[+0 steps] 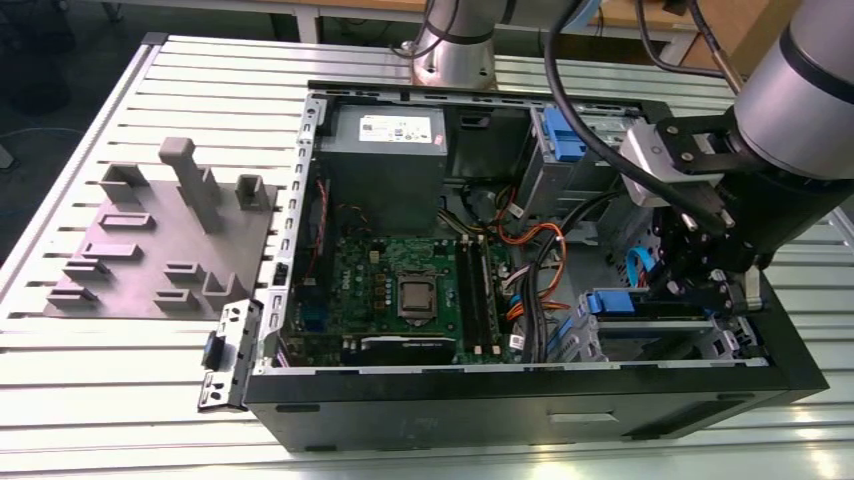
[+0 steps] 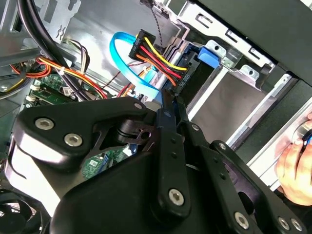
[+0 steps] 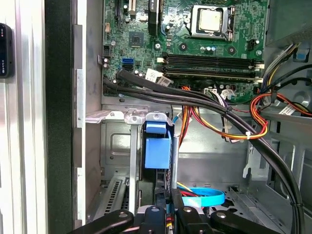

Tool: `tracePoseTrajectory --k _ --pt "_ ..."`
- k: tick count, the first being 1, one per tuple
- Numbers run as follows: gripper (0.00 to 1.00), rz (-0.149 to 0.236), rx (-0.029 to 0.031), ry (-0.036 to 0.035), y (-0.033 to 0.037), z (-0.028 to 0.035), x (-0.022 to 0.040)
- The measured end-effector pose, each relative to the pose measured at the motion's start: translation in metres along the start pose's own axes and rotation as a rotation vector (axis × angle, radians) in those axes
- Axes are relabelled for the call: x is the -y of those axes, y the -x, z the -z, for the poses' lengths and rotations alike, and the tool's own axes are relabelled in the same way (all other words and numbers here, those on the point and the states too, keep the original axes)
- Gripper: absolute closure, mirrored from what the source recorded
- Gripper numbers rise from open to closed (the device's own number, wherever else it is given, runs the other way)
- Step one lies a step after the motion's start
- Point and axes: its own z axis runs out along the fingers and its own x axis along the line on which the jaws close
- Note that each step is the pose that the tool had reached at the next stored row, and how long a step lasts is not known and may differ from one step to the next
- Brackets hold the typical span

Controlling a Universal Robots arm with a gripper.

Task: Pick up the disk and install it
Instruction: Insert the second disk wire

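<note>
So the open black desktop computer case [image 1: 534, 400] is lying on its side on the slatted white metal tabletop [image 1: 120, 380], green motherboard [image 1: 400, 290] facing up. The arm's black pincer [image 1: 714, 285] is down inside the case at the exterior view's right, right at the silver metal drive cage [image 1: 641, 335].

The disk, a flat drive in a blue plastic carrier frame [image 3: 157, 151], is sitting edge-on in that cage; in the first wrist view you mostly see its blue end tab standing between the cage rails. In the second wrist view the pincer [image 2: 168, 105] has its two thin black fingertips nearly closed, right by the disk's cabled end [image 2: 187, 78], where the bundle of yellow, red and black power wires [image 2: 156, 56] and the flat light-blue data cable [image 2: 134, 68] plug in. Can't make out whether the tips are actually pinching anything.

There's also a person's hand [image 2: 295, 170] at the edge of the second wrist view, outside the case wall.

A grey plastic fixture plate with upright blocks [image 1: 160, 240] sits on the tabletop at the exterior view's left, well apart from the pincer.
</note>
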Motion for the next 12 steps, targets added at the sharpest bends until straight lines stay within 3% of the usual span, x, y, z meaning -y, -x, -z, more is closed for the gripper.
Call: tracePoseTrajectory --k 12 --pt "0.84 0.0 -0.0002 0.0 -0.0017 -0.002 -0.0002"
